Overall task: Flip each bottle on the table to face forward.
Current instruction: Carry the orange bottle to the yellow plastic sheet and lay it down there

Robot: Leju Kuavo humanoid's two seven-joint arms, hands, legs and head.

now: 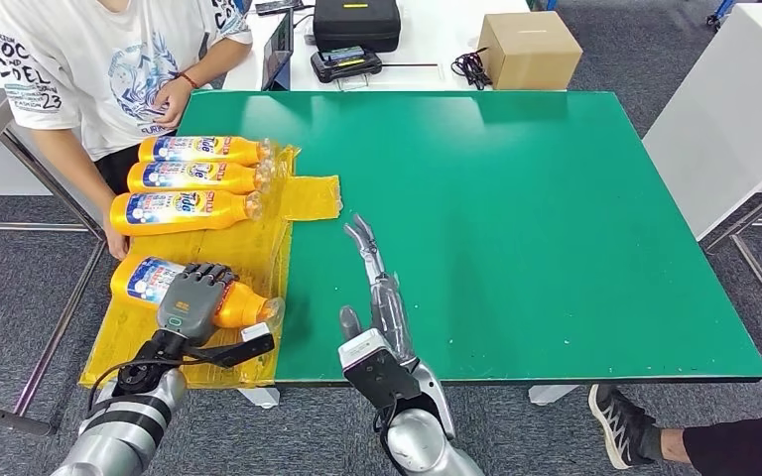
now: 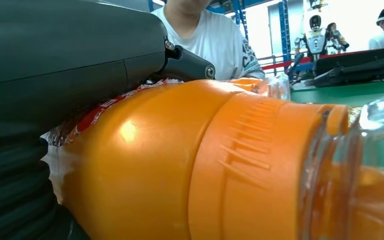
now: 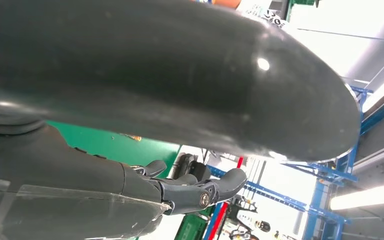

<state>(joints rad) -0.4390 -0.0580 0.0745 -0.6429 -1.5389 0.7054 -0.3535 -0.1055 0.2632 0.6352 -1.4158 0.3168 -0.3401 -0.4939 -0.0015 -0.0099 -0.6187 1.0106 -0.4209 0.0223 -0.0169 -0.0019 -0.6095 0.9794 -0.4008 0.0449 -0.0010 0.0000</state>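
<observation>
Four orange bottles lie on their sides on a yellow sheet (image 1: pixel 308 196) at the left of the green table (image 1: pixel 556 228). Three of them (image 1: pixel 203 150), (image 1: pixel 198 177), (image 1: pixel 184 210) lie side by side with blue labels up. My left hand (image 1: pixel 193 297) grips the nearest bottle (image 1: pixel 144 280) from above, fingers wrapped over its middle. The left wrist view shows that bottle's orange shoulder (image 2: pixel 180 165) and clear cap up close. My right hand (image 1: pixel 377 288) is raised over the green table, fingers stretched out and holding nothing; its dark fingers (image 3: pixel 190 192) also show in the right wrist view.
A person in a white T-shirt (image 1: pixel 109 59) stands at the table's far left corner, one hand (image 1: pixel 116 243) beside the third bottle. A cardboard box (image 1: pixel 529 48) and a black case (image 1: pixel 356 22) sit on the white table behind. A shoe (image 1: pixel 620 426) shows below the front edge.
</observation>
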